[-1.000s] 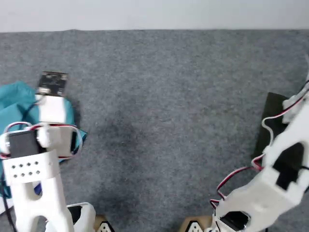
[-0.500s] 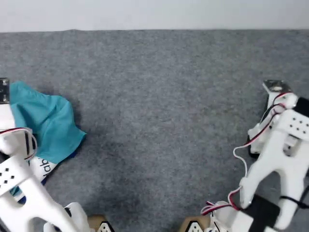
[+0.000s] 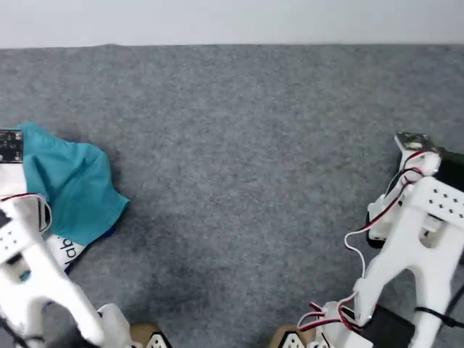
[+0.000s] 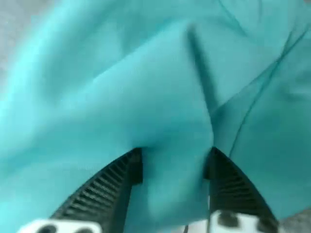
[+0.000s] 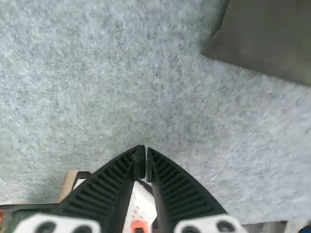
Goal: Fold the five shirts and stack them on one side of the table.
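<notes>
**Left jaws astride teal shirt; right jaws closed, empty**

Teal shirt point(image 3: 76, 185) lies rumpled at the left edge of the grey table mat point(image 3: 254, 130), on top of a white garment with blue print point(image 3: 67, 251). Left gripper point(image 4: 174, 158): released, fingers spread, a ridge of teal cloth bunched between them; cannot tell if the pads press it. Right gripper point(image 5: 142, 150): clenched, tips touching, nothing held, over bare mat on the right side. Dark cloth point(image 5: 267, 34) lies flat near it, at the table's right edge.

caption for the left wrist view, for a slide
Left gripper open, its fingers either side of a raised fold of the teal shirt.
</notes>
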Robot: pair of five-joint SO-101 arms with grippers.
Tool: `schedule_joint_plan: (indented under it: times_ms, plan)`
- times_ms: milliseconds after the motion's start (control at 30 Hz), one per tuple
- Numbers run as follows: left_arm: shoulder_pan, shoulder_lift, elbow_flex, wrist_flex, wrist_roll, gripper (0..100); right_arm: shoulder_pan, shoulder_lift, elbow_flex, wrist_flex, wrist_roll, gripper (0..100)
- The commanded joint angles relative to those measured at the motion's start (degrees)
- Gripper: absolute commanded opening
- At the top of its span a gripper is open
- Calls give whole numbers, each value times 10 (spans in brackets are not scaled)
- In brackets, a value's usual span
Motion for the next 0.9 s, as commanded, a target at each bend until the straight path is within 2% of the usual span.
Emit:
schedule_joint_plan:
  times_ms: [0,67,300,467,600,867]
  plan:
    - [1,73,-60,-18,16,105,-7,-38,10,22,-22,9]
    - [2,95,-97,1,17,5,-6,-52,20,22,-22,9]
    - [65,38,-236,123,28,5,-5,-110,54,22,-22,9]
    - [151,-43,-350,171,183,5,-5,-131,67,22,-22,9]
    - [231,-76,-398,174,261,5,-5,-137,69,22,-22,9]
    - [479,-114,-424,185,266,5,-5,-138,69,23,-22,9]
